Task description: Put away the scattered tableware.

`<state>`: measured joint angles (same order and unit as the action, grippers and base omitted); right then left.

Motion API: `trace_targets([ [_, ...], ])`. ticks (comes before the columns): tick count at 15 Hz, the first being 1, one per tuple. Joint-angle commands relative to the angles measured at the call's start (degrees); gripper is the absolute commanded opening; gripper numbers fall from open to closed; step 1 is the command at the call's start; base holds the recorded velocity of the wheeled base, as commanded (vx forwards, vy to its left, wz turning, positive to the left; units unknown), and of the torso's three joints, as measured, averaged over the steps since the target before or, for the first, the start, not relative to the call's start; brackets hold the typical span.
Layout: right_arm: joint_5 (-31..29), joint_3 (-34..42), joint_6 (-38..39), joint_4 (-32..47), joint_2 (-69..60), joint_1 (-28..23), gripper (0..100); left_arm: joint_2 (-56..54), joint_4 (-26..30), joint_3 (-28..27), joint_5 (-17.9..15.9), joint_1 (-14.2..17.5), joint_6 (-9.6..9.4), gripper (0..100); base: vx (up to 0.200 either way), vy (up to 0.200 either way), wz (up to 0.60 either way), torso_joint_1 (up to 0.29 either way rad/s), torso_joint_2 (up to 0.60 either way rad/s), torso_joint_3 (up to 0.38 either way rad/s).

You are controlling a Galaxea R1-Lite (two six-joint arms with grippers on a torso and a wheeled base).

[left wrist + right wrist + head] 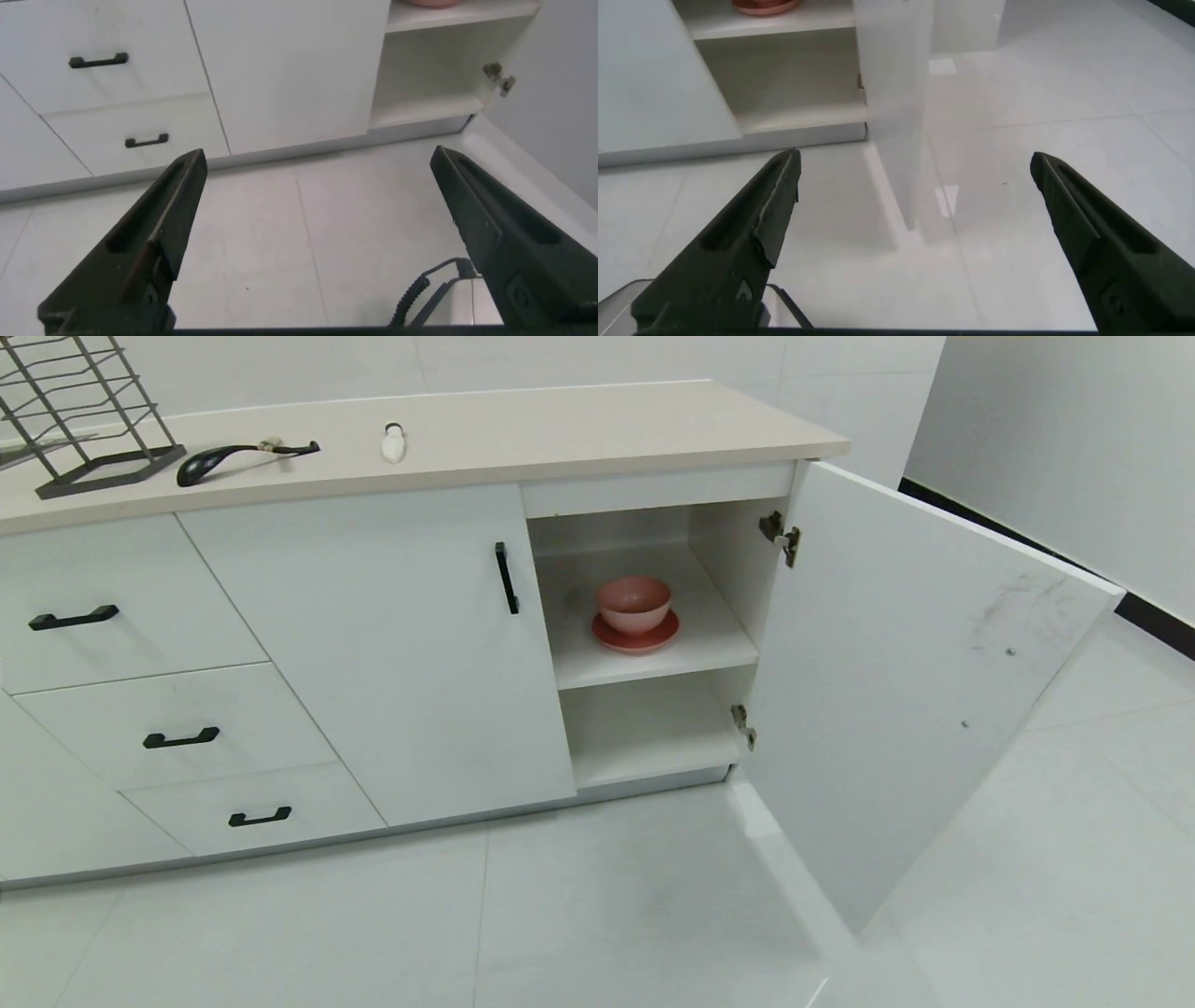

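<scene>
Pink bowl (pixel 634 602) sits on a red plate (pixel 637 637), both on the upper shelf (pixel 653 663) of the open cabinet (pixel 653 490), about mid-shelf, toward its front edge. Lower shelf (pixel 644 747) sits under it. Right door (pixel 915 691) is swung wide open, hinges showing on its inner edge. Closed door (pixel 392 653) with a black vertical handle is just beside the opening, on its left.

A black spoon (pixel 245 455) lies on the table (pixel 579 429) near the front edge, toward the left end, bowl end pointing left. A wire rack (pixel 84 420) stands at the table's left end, just beside the spoon. A small white object (pixel 394 442) lies on the table further right, apart from the spoon; cannot tell what it is.

Three drawers (pixel 140 607) with black handles are stacked under the left part of the table, all shut.

Left pincer (pixel 318 159) is released, fingers spread wide, nothing between them, over the floor (pixel 560 915) and facing the drawers and closed door. Right pincer (pixel 915 161) is released too, fingers wide, nothing held, over the floor facing the open door's edge and the lower shelf.
</scene>
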<state>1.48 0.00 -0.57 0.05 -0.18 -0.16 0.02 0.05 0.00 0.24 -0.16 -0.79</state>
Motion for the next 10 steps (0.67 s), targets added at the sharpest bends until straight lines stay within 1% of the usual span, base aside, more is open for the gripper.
trace_targets([
  [1,0.0,0.0,0.0,0.0,0.2,0.0,100,0.0,0.0,0.0,0.1,0.0,0.00,100,0.000,0.000,0.00,0.000,0.00,0.000],
  [2,0.0,0.0,0.0,0.0,0.2,0.0,100,0.0,0.0,0.0,0.1,0.0,0.18,100,0.000,-0.200,0.00,0.002,0.00,0.002],
  [10,0.0,0.0,0.3,0.0,0.2,0.0,100,0.0,0.0,0.0,0.1,0.0,0.27,100,0.200,-0.200,0.00,0.005,0.00,0.005],
])
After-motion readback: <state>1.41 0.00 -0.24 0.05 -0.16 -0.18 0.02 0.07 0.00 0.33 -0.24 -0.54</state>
